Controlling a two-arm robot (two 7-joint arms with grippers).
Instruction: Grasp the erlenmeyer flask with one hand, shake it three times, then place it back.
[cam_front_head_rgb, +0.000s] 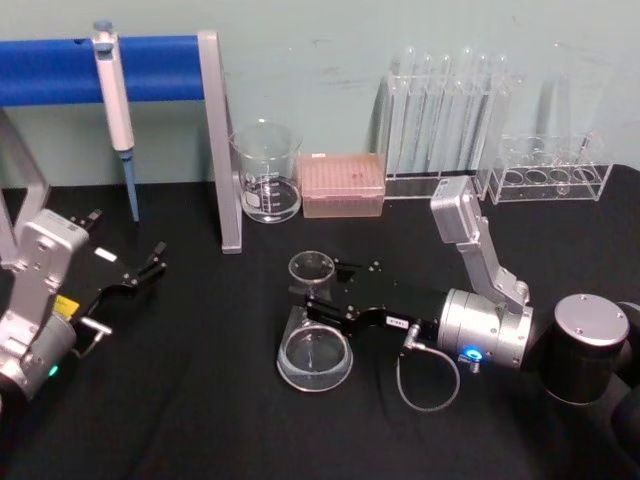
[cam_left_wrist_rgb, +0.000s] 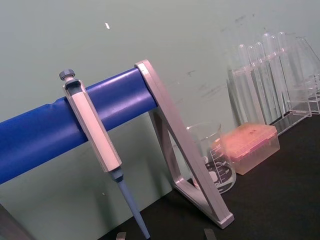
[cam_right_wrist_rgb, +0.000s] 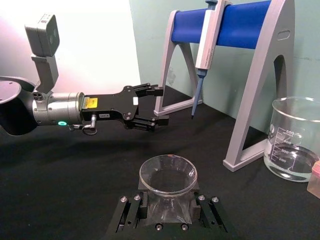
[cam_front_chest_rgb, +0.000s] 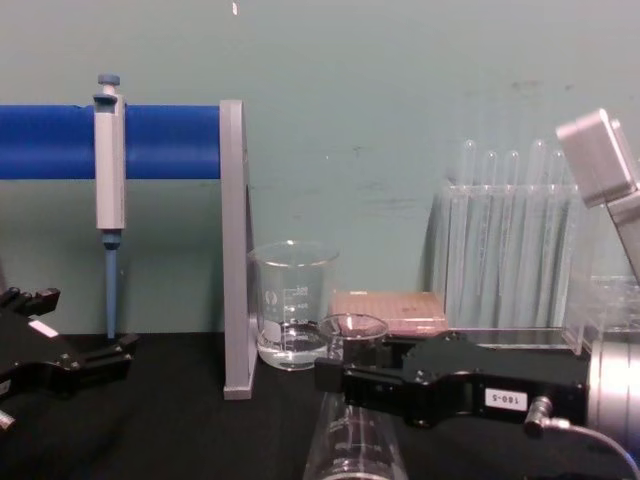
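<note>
Erlenmeyer flask (cam_front_head_rgb: 315, 356) stands neck-clamped in the right gripper (cam_front_head_rgb: 320, 292), left gripper (cam_front_head_rgb: 150, 266) idle and splayed; grasp seems made, next a release

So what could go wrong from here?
The right end effector sits at the narrow neck of the clear glass conical erlenmeyer flask; smooth glass could slip during release. The clear glass beaker and pink translucent box stand just behind; a wide swing might hit them. Left end effector idles at left.
</note>
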